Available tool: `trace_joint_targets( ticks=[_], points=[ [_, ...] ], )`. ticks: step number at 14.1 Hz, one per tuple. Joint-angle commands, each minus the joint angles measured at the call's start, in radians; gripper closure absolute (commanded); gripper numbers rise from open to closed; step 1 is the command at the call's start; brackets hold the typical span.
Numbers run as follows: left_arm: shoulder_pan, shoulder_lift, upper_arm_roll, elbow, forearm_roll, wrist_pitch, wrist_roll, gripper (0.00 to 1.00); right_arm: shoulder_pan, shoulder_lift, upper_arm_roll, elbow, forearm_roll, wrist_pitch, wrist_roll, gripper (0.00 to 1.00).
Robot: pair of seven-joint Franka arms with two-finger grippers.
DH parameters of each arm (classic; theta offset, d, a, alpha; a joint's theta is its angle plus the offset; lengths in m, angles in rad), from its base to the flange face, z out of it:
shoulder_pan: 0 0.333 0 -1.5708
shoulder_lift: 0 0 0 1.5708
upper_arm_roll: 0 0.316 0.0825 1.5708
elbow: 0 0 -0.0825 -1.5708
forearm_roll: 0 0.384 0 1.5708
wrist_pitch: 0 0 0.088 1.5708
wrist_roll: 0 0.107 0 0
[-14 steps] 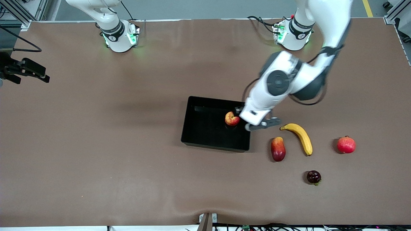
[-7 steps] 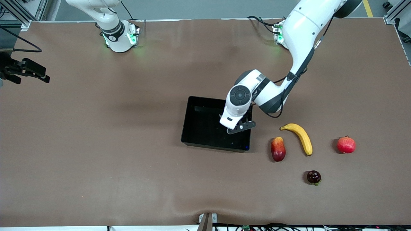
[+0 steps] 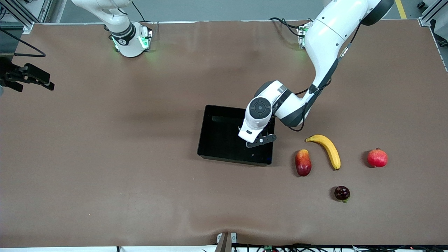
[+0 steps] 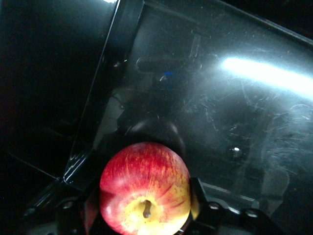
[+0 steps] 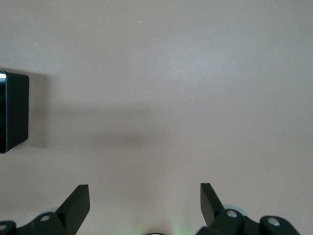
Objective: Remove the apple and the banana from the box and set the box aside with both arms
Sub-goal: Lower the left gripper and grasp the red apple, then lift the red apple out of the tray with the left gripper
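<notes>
The black tray (image 3: 217, 134) sits mid-table. My left gripper (image 3: 257, 140) is low inside it, at the end toward the left arm. It hides the apple in the front view. In the left wrist view the red-and-yellow apple (image 4: 145, 193) sits stem up between the two fingers (image 4: 196, 203) of my left gripper (image 4: 144, 210), which are closing on it over the glossy tray floor (image 4: 244, 122). The yellow banana (image 3: 327, 148) lies on the table beside the tray, toward the left arm's end. My right gripper (image 5: 144, 205) is open and empty over bare table, and the arm waits.
A red-yellow mango-like fruit (image 3: 303, 162) lies beside the banana. A red pomegranate (image 3: 377, 158) lies toward the left arm's end of the table. A small dark fruit (image 3: 342, 193) lies nearer the front camera. A corner of the tray (image 5: 12, 112) shows in the right wrist view.
My left gripper swung from beside the tray's edge to over the apple and now covers it in the front view. It has barely shifted in the last half second. The right arm stayed put.
</notes>
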Motion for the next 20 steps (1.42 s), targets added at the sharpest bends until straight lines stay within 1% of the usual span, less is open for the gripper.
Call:
trace_joint_targets(
  ticks=[1,3,6,7,8,9,10,11,13,15,17,19,20],
  points=[
    [-0.004,-0.02,-0.004,0.007,0.022,0.007,-0.101,1.0,-0.002,0.011,0.001,0.019,0.012,-0.006,0.01,0.0],
    [0.015,-0.095,-0.007,0.011,0.017,-0.002,-0.118,1.0,-0.002,0.011,0.001,0.019,0.012,-0.006,0.01,0.0],
    [0.094,-0.219,-0.018,0.038,-0.007,-0.094,-0.068,1.0,-0.001,0.011,0.001,0.019,0.012,-0.006,0.01,0.0],
    [0.128,-0.243,-0.022,0.067,-0.06,-0.131,-0.017,1.0,-0.002,0.011,0.001,0.019,0.012,-0.006,0.01,0.0],
    [0.169,-0.25,-0.023,0.13,-0.128,-0.175,0.039,1.0,-0.001,0.011,0.001,0.019,0.012,-0.006,0.01,0.0],
    [0.209,-0.252,-0.021,0.189,-0.163,-0.243,0.096,1.0,-0.001,0.011,0.001,0.019,0.013,-0.006,0.01,0.0],
    [0.251,-0.255,-0.021,0.222,-0.167,-0.304,0.162,1.0,-0.001,0.011,0.002,0.019,0.013,-0.006,0.01,0.0],
    [0.301,-0.269,-0.022,0.23,-0.176,-0.335,0.242,1.0,-0.001,0.013,0.001,0.019,0.013,-0.006,0.01,0.0],
    [0.41,-0.295,-0.023,0.219,-0.197,-0.366,0.41,1.0,0.001,0.025,0.002,0.019,0.015,-0.006,0.01,0.0],
    [0.491,-0.293,-0.019,0.201,-0.196,-0.433,0.504,1.0,0.013,0.068,0.007,0.019,0.036,0.006,0.011,0.0],
    [0.571,-0.301,-0.019,0.124,-0.178,-0.433,0.564,1.0,0.048,0.097,0.007,0.019,0.071,0.036,0.017,0.0],
    [0.636,-0.309,-0.019,0.028,-0.147,-0.423,0.598,1.0,0.053,0.138,0.007,0.019,0.154,0.045,0.016,0.0],
    [0.654,-0.312,-0.019,-0.027,-0.101,-0.383,0.603,1.0,0.053,0.167,0.007,0.019,0.203,0.054,0.008,0.0]
  ],
)
